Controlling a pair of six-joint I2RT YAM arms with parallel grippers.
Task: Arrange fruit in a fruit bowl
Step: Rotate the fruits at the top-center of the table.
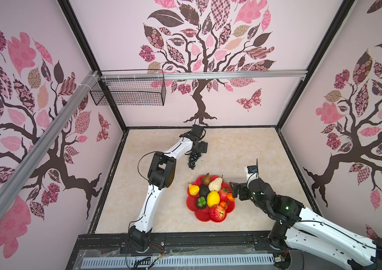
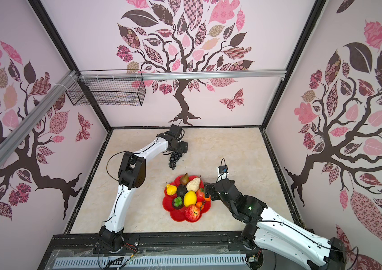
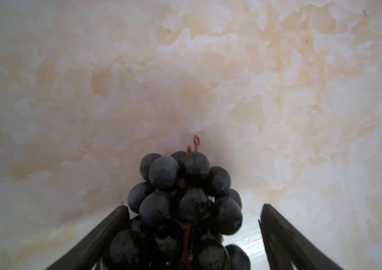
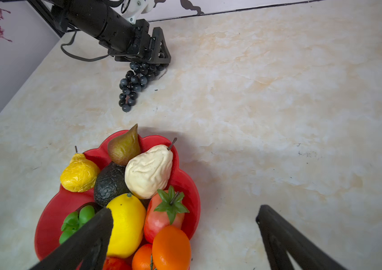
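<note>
Grape bunch between wide-apart jaws of left claw; right claw wide apart, empty, beside fruit bowl.

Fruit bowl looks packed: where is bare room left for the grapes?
The fruit bowl shows bare red at its near edge, beside the red apple; its middle is crowded. The table right of the grape bunch is open.

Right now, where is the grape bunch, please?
In a top view the grape bunch lies on the table beyond the fruit bowl, at the open left gripper.
</note>
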